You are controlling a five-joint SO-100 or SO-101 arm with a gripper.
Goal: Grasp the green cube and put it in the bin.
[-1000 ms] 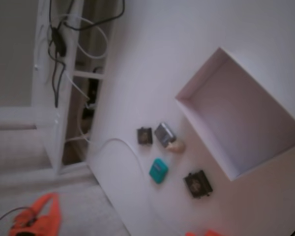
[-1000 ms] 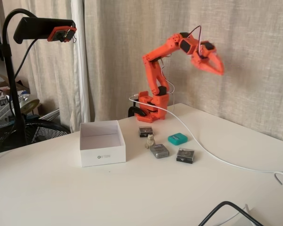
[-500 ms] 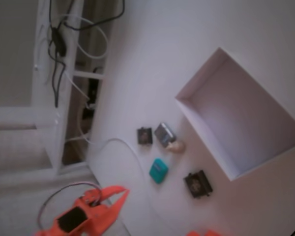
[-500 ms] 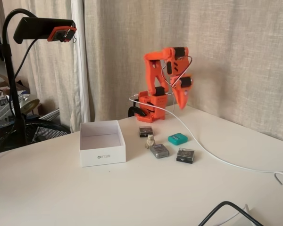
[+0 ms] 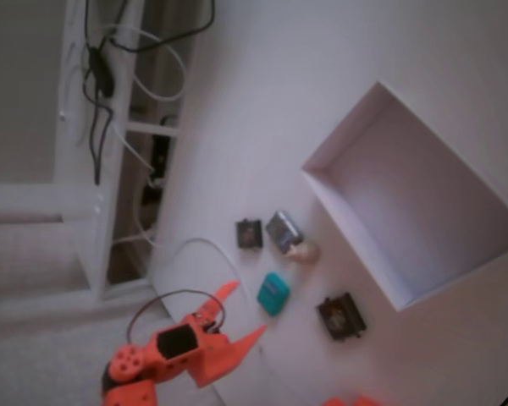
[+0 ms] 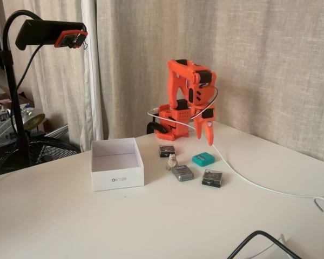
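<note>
The teal-green cube lies on the white table among other small blocks, and also shows in the front fixed view as the green cube. My orange gripper is open, its two fingers spread just left of the cube with nothing between them. From the front, the gripper points down, above and slightly behind the cube without touching it. The white bin stands empty at the right; from the front the bin is left of the blocks.
Two dark blocks, a grey block and a small beige figure lie close around the cube. A white cable runs past it across the table. A camera stand rises at the left.
The arm folded down from high up; the open gripper swung in and dropped toward the table, ending near the green cube. No block has moved.
</note>
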